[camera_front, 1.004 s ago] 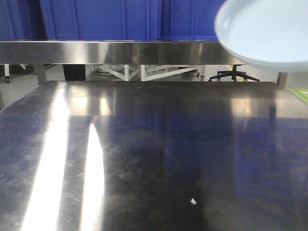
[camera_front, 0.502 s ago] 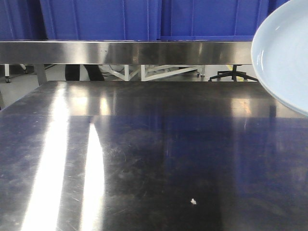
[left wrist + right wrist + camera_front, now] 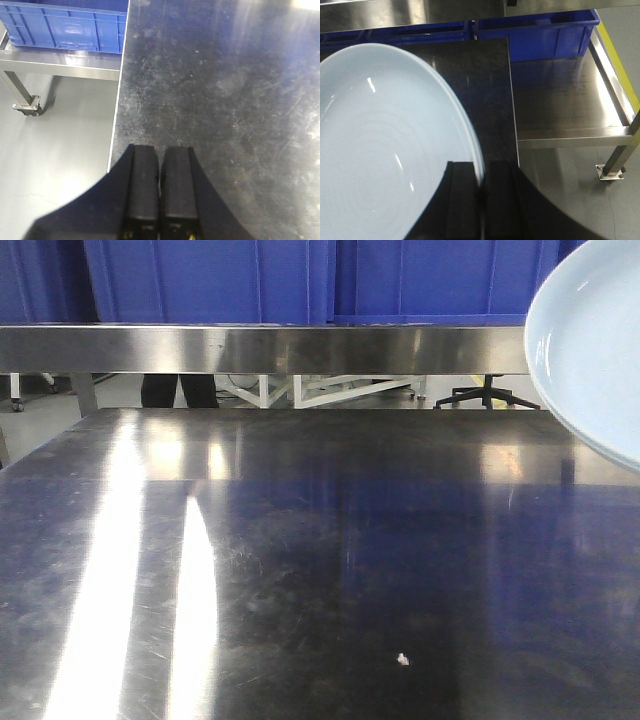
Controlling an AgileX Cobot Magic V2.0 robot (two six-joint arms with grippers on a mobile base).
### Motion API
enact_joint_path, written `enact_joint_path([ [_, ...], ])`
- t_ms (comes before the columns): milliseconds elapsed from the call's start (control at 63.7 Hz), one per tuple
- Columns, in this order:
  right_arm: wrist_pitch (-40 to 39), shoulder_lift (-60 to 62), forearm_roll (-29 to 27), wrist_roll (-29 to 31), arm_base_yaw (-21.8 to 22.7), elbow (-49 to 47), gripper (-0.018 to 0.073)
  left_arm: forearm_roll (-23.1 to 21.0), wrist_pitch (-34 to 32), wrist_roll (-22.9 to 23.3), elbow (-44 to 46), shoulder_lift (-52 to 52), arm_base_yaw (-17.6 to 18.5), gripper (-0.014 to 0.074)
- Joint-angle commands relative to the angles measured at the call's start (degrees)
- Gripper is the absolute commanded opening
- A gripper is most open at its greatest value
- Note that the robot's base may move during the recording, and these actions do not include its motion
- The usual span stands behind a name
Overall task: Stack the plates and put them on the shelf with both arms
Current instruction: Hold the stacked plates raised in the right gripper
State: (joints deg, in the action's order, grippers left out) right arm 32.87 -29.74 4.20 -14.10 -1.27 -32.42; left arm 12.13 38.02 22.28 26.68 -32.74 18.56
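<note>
Right wrist view: my right hand [image 3: 481,172] grasps the rim of a pale-blue glossy round plate [image 3: 380,150] above the steel worktop [image 3: 487,75], right side; my left hand [image 3: 160,155] is clenched, empty. Stacking and shelving look undone.

One pale-blue plate [image 3: 590,340], three blue crates [image 3: 200,280], one steel table [image 3: 320,540], two pairs of black fingers [image 3: 145,185]
</note>
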Motion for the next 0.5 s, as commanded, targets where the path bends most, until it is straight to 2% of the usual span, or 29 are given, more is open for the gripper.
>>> enact_joint_path([
  [0, -5.0, 0.1, -0.1, 0.2, 0.3, -1.7, 0.0049, 0.5, -3.4, 0.5, 1.6, -0.1, 0.0, 0.0088],
  [486, -5.0, 0.1, -0.1, 0.2, 0.3, -1.7, 0.0049, 0.5, -3.4, 0.5, 1.6, -0.1, 0.0, 0.0088],
])
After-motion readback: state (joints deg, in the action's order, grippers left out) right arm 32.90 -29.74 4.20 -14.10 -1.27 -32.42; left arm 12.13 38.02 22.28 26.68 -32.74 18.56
